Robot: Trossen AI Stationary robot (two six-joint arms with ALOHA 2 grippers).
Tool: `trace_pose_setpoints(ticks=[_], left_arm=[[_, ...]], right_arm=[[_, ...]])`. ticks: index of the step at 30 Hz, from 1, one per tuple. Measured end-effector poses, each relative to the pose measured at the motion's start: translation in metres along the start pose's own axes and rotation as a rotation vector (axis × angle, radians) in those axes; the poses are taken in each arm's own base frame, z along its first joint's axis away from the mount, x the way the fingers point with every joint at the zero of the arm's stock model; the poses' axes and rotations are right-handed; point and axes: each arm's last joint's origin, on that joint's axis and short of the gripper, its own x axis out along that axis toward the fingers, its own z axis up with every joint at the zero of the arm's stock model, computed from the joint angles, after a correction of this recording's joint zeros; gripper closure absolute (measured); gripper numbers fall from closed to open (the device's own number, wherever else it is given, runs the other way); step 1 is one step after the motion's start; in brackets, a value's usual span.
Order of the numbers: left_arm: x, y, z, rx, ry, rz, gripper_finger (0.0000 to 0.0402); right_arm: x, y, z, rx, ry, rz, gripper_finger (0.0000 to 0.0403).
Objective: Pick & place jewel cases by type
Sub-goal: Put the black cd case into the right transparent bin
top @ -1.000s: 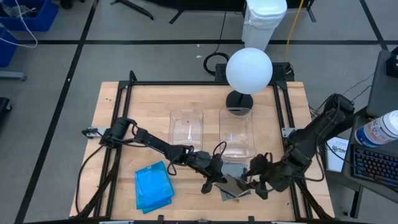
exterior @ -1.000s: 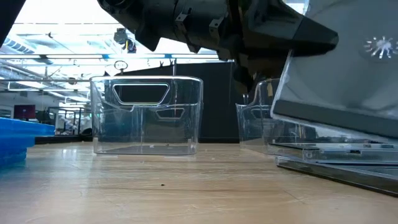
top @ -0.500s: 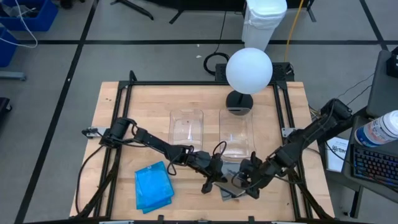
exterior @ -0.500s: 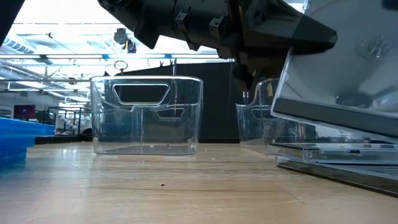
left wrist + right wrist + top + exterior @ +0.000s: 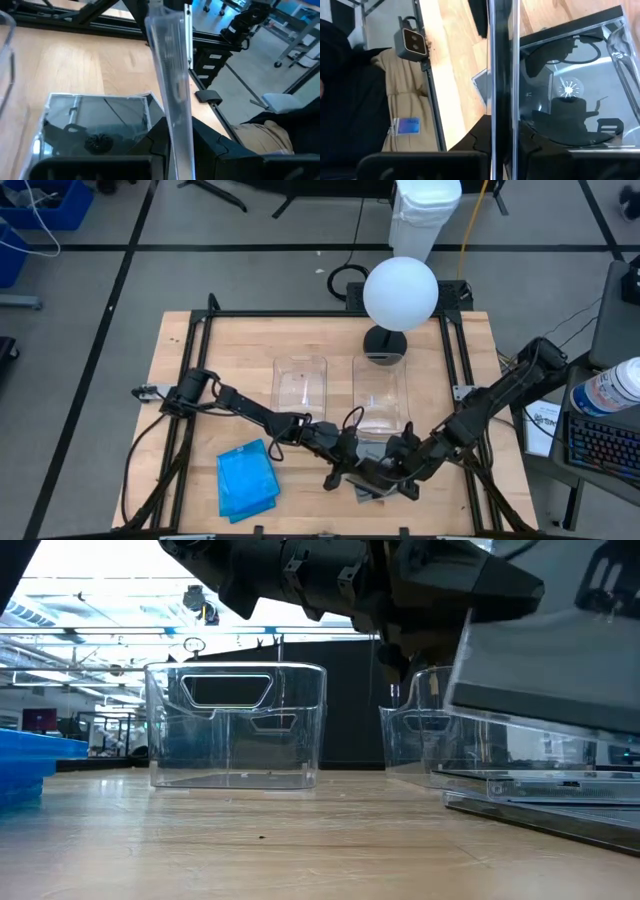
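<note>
Left gripper (image 5: 345, 470) and right gripper (image 5: 392, 473) meet over the near edge of the table (image 5: 180, 370), both at the stack of clear/grey jewel cases (image 5: 372, 476).

Left wrist view: a clear jewel case (image 5: 172, 95) stands edge-on, rising straight up from between the left gripper's two dark fingers (image 5: 150, 145). The fingers are part open on both sides of it, easing off. Just beyond the fingertips another clear case (image 5: 95, 122) lies flat on the wood with its dark disc hub showing.

Right wrist view: a closer grip. A thin case edge (image 5: 500, 75) runs up from between the right gripper's fingers (image 5: 480, 137), which sit narrow on either side of it. It appears gripped. Beside that edge, past the fingers, an open clear case (image 5: 570, 95) shows its hub.

Low view: a tilted clear case (image 5: 545, 670) is held off the table above the flat cases (image 5: 540, 805) lying on the wood. Dark arm parts are above it. Cannot tell whether both grippers hold one and the same case.

Off to the left gripper's outer side, well apart from its fingers, the blue jewel cases (image 5: 246, 480) sit stacked on the table.

Farther beyond both grippers two clear tubs stand side by side: the left tub (image 5: 300, 385) and the right tub (image 5: 381, 395). The right tub is just past the fingertips. Behind the tubs is a white globe lamp (image 5: 400, 292) on a dark base.
</note>
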Motion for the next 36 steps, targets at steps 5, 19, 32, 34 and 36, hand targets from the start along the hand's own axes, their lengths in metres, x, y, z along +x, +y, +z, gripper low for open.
trace_pose_setpoints(ticks=[5,19,32,34,36], left_arm=[[-0.008,-0.007,0.011,0.032,0.013,-0.076,0.0340],[-0.059,-0.037,0.054,0.190,0.080,0.020,0.0257],[-0.099,-0.056,0.059,0.252,0.257,0.070,0.0110],[-0.113,-0.068,0.057,0.296,0.258,0.099,0.0117],[-0.131,-0.081,0.054,0.349,0.239,0.150,0.0135]], right_arm=[[-0.004,0.001,0.001,-0.007,-0.016,0.017,0.0389],[-0.003,0.003,0.001,-0.090,-0.028,0.044,0.0393],[-0.006,0.005,0.005,-0.124,-0.093,0.038,0.0393],[-0.011,0.005,0.007,-0.157,-0.133,0.033,0.0393],[-0.020,0.004,0.009,-0.184,-0.184,0.018,0.0393]])
